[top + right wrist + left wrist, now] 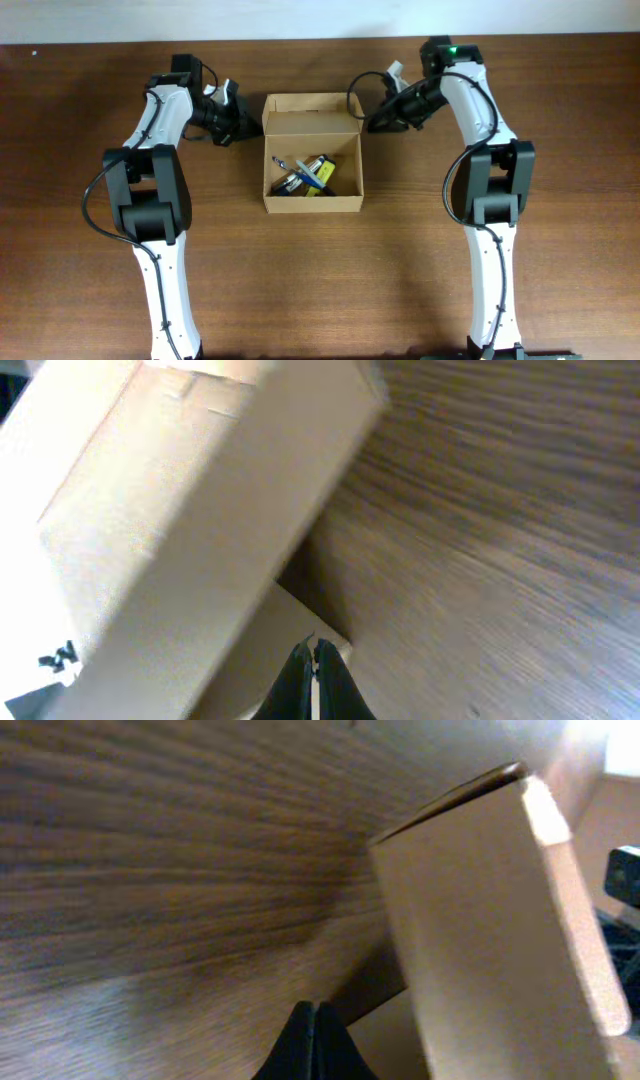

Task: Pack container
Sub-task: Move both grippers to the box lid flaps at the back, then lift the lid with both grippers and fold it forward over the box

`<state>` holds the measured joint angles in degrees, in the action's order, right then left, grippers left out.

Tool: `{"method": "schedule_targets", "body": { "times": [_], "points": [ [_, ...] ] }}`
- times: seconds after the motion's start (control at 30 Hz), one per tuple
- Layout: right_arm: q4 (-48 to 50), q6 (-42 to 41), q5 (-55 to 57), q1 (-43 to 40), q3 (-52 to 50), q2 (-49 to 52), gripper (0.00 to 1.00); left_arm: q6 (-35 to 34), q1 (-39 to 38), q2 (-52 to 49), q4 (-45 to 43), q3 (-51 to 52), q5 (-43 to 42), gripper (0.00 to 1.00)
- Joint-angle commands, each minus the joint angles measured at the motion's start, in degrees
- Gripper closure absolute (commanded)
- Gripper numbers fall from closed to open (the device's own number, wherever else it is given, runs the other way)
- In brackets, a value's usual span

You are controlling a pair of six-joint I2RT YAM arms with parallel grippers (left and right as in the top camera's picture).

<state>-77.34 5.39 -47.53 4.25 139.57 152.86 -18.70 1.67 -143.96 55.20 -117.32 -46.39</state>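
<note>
The container (313,204), a tan cardboard box, sits open at the table's middle with its lid flap (312,120) raised at the back. Inside lie a blue pen (308,175) and dark and yellow items. My left gripper (250,130) is shut and empty, low beside the box's back left corner. In the left wrist view its tips (316,1010) are pressed together next to the box wall (480,920). My right gripper (372,122) is shut by the back right corner. In the right wrist view its tips (313,648) lie against a lower flap of the box (180,510).
The wooden table (568,309) spreads around the box. A pale wall edge (320,20) runs along the far side. Both arms reach in from the near edge, one on each side of the box.
</note>
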Motion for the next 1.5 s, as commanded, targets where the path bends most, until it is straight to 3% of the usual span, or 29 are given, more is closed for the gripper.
{"method": "schedule_targets", "body": {
  "times": [0.0, 0.3, 0.53, 0.77, 1.1, 1.47],
  "points": [
    [1.1, 1.6, -2.4, 0.9, -0.2, 0.6, 0.96, -1.4, -0.7, -0.7, -0.5, 0.1, -2.7, 0.98],
    [4.5, 1.9, -6.8, 1.0, -0.3, 2.2, 0.96, -2.5, -2.3, -3.1, -2.8, 0.1, -6.1, 0.98],
    [11.3, 3.8, -12.7, 0.7, -0.3, 2.2, 0.96, -4.2, -2.6, -3.5, -12.9, 0.0, -16.3, 0.98],
    [11.5, 10.8, -10.1, 0.6, -0.1, 1.3, 0.96, -2.4, -2.8, -3.5, -19.4, -2.8, -17.9, 0.98],
    [10.2, 12.9, -0.5, 1.0, 0.3, -5.4, 0.96, 0.4, -5.0, -3.5, -17.7, -15.6, -19.2, 0.98],
    [7.0, 14.1, 4.8, 2.9, 0.3, -12.9, 0.96, 6.9, -7.2, -3.5, -2.3, -25.1, -14.3, 0.98]
  ]
}}
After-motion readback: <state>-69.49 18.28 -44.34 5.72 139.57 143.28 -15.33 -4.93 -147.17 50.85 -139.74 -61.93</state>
